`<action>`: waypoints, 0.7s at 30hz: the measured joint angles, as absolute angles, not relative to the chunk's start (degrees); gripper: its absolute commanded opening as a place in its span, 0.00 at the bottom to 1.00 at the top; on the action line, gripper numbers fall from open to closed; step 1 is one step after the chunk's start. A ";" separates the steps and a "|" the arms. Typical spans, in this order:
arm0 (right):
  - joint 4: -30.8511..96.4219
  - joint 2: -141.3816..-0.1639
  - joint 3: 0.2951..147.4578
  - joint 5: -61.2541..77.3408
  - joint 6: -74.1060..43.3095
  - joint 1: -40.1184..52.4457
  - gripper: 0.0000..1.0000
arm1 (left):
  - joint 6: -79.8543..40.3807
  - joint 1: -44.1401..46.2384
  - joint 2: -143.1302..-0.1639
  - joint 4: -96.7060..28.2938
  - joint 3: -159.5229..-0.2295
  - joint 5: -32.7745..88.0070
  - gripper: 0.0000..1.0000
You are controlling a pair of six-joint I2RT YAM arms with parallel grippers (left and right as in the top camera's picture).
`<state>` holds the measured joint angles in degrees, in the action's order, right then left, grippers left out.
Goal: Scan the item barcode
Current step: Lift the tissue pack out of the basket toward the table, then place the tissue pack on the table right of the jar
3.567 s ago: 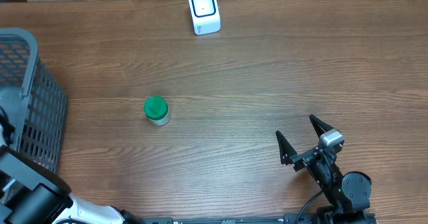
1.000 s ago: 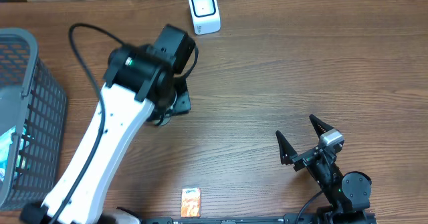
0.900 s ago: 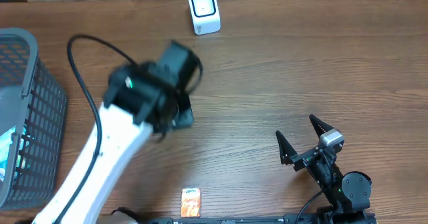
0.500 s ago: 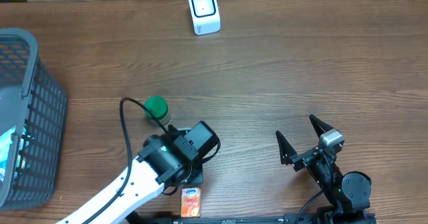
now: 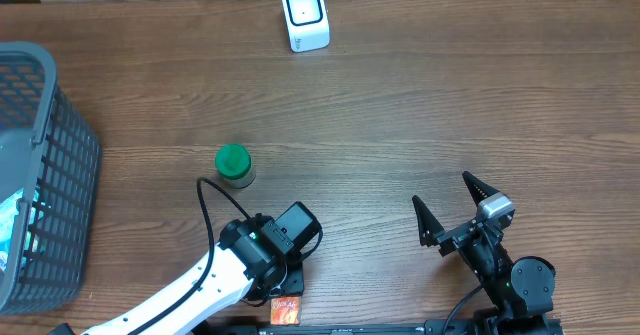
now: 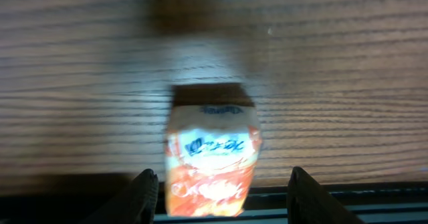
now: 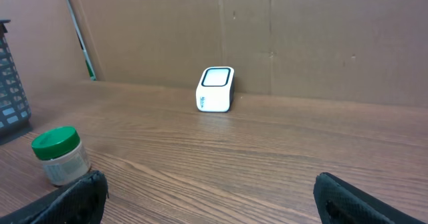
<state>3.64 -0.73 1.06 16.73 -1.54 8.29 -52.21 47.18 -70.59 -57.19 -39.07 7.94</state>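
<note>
1. Left gripper (image 6: pixel 223 178), seen from the left wrist camera, has its jaws apart, with one dark finger (image 6: pixel 144 192) on either side of an orange and white packet (image 6: pixel 212 158). The packet lies flat on the wooden table (image 6: pixel 334 63) at its near edge. A gap shows between it and each finger, wider on the picture's right. Its print is too blurred to read.
2. From overhead, the left arm reaches in from the bottom-left corner. Its wrist sits over the near edge and covers most of the packet, so only an orange end shows below it. A green-lidded jar (image 5: pixel 234 165) stands upright farther up the table, apart from the arm. The white barcode scanner (image 5: pixel 305 16) sits at the far edge, well apart from the packet. A grey mesh basket (image 5: pixel 45 175) stands at the left edge. The right gripper (image 5: pixel 441 189) is at the near right with its jaws spread wide and nothing between them.
3. From the right wrist camera, its fingertips sit in the bottom corners with bare table between them. The jar stands near on the left. The scanner stands farther back, before a brown cardboard wall (image 7: pixel 334 37).
</note>
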 measured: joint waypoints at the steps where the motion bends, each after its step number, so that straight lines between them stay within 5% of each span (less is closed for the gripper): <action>1: 3.64 -0.73 1.06 16.73 -1.54 8.29 1.00 | -52.18 47.18 -70.59 -55.83 -38.00 8.78 0.47; 15: 3.62 -0.73 1.06 16.73 -1.52 8.29 1.00 | -50.59 47.18 -70.67 -49.65 -30.89 10.70 0.42; 21: 3.62 -0.73 1.06 16.71 -1.52 8.29 1.00 | -50.48 47.18 -70.67 -44.95 -28.27 10.26 0.19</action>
<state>3.62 -0.73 1.06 16.71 -1.52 8.29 -50.48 47.18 -70.67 -44.95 -28.27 10.26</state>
